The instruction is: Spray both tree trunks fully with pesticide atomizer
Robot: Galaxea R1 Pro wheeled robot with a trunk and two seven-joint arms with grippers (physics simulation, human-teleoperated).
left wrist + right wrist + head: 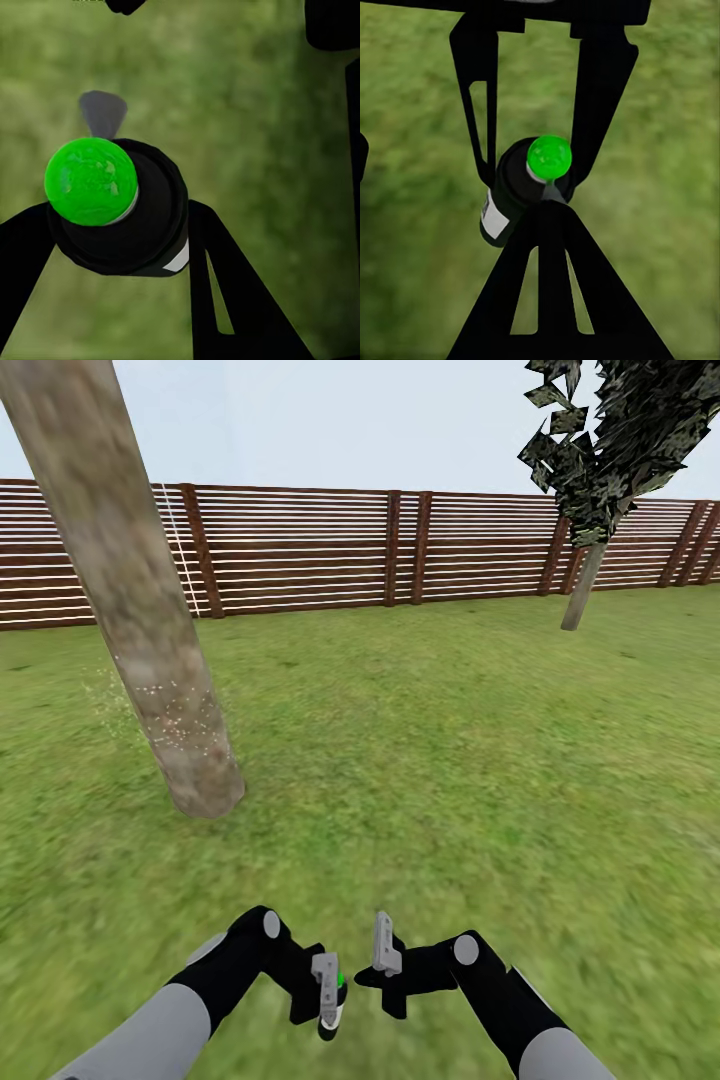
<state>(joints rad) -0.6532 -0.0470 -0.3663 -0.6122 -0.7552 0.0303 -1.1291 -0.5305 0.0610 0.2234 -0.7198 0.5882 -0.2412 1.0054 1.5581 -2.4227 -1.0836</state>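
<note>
A pesticide atomizer (334, 1000), a small dark bottle with a white label, is seen in the head view at 6 o'clock, low in the foreground, clamped between the fingers of the left gripper (328, 994); its top is rendered bright green here rather than red. In the left wrist view the atomizer (124, 217) is held between two black fingers (225, 292), with the green top (91, 181) facing the camera and a sliver of white label at the bottle's lower edge. In the right wrist view the same bottle (514, 191) is shown gripped by the left gripper's black fingers (480, 105), above blurred grass. The right gripper (385, 960) is positioned just beside the left one in the head view, with a grey finger (384, 943) raised upright; whether its jaws are apart or together cannot be told, and nothing is seen between them. A thick grey-beige tree trunk (140, 600) is recorded at 10 o'clock, leaning, with fine white specks of pesticide (170, 710) scattered over its lower part and onto the grass at its left. A second tree (600, 470), with a thin trunk and a ragged dark crown, is placed at 2 o'clock near the fence (300, 545). The lawn (450, 760) is spread between.
</note>
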